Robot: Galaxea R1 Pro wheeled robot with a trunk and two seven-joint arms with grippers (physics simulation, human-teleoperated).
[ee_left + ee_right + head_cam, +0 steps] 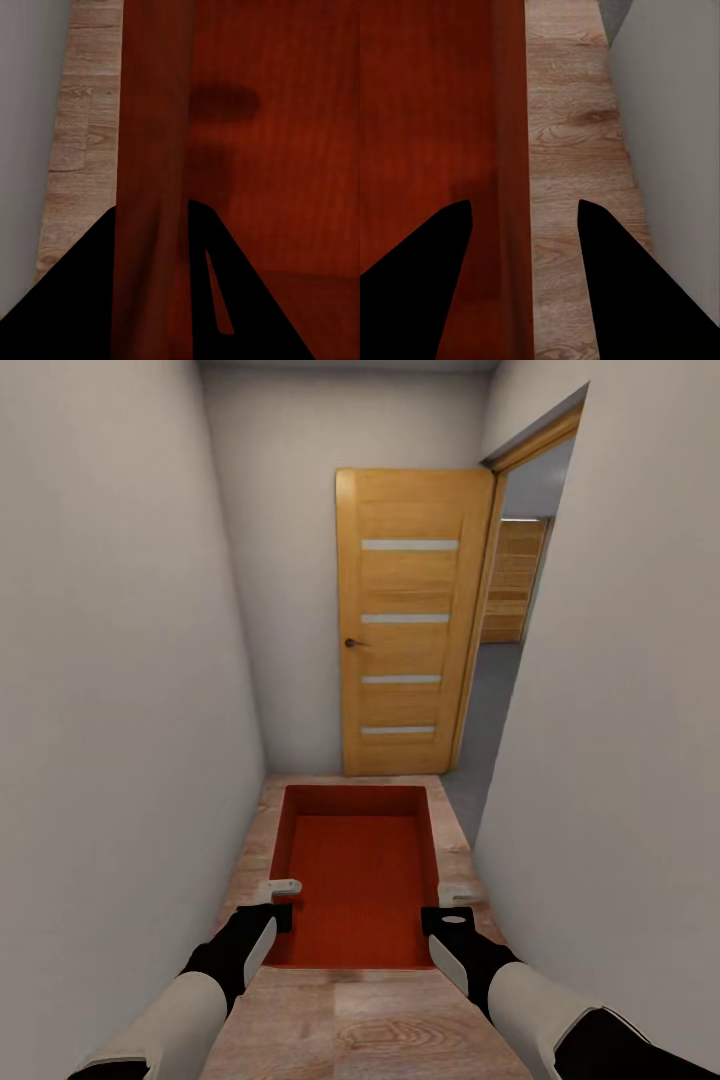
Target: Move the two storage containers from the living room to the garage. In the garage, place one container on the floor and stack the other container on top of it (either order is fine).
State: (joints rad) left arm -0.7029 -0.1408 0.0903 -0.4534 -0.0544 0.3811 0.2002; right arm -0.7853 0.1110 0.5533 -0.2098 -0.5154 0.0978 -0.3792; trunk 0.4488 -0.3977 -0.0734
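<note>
One orange-red storage container [355, 870] hangs level over the light wood-plank floor [380, 1020] of a narrow corridor, between my two arms. My left gripper [280, 900] is shut on its left side wall [154, 150], which fills the gap between the dark fingers [67, 300]. On the other side, my right gripper [447, 908] stands open astride the right wall [514, 150], with plank floor showing beside the outer finger [637, 300]. The ribbed inside of the bin is empty. The second container is out of view.
Pale walls close in on the left [120, 710] and right [620, 710]. A honey wooden door [410, 630] stands swung open at the corridor's end. Right of it, a doorway [505, 660] gives onto a grey concrete floor [485, 720] and a honey plank door [515, 580].
</note>
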